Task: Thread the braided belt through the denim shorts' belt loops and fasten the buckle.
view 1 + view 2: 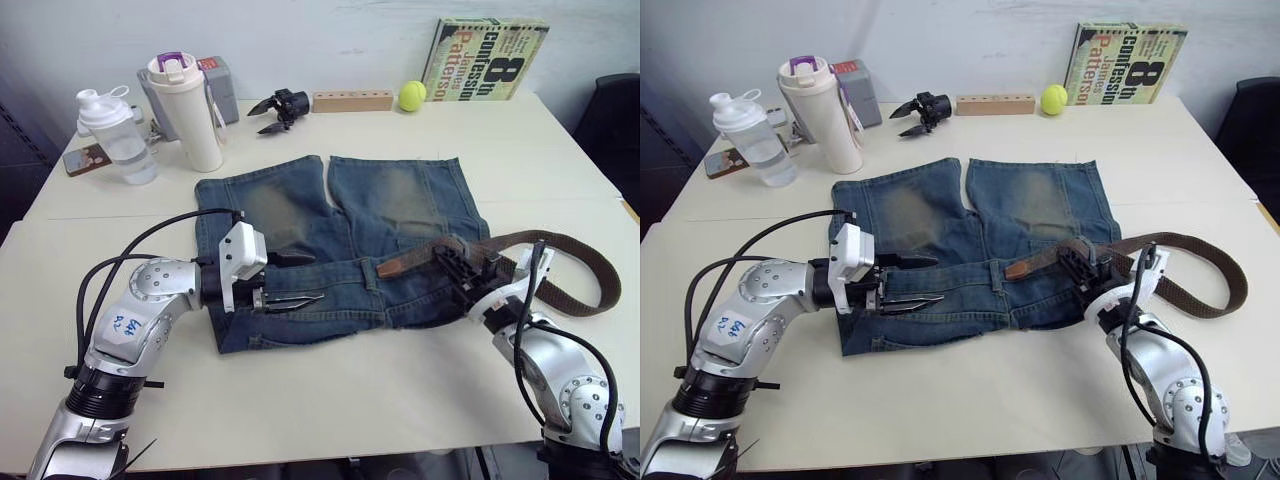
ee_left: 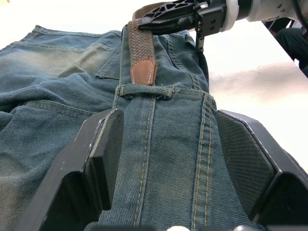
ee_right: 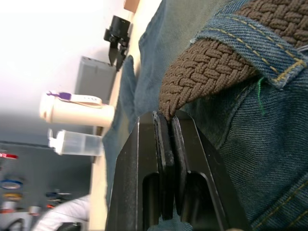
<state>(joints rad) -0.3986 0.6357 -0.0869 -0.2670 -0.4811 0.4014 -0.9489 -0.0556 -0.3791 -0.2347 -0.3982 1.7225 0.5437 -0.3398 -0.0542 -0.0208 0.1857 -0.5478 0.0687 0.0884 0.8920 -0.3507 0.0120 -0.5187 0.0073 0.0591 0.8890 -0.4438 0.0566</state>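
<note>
At the far left of the table (image 1: 330, 400) a clear bottle (image 1: 118, 135) and a white tumbler (image 1: 188, 112) are standing, contents unclear; the left gripper (image 1: 290, 281) is lying released over the denim shorts (image 1: 345, 245)' waistband; the right gripper (image 1: 458, 266) is clenching the braided belt (image 1: 560, 265) there.

Faded blue denim shorts (image 1: 400, 215), brown woven braided belt (image 1: 575, 265), tan tip.

Denim shorts (image 1: 340, 225): faded blue, laid flat on the table. Braided belt (image 1: 560, 262): dark brown, passed under one belt loop (image 3: 250, 43), tan tip (image 2: 143, 72) rested on the waistband, remainder looped aside.
</note>
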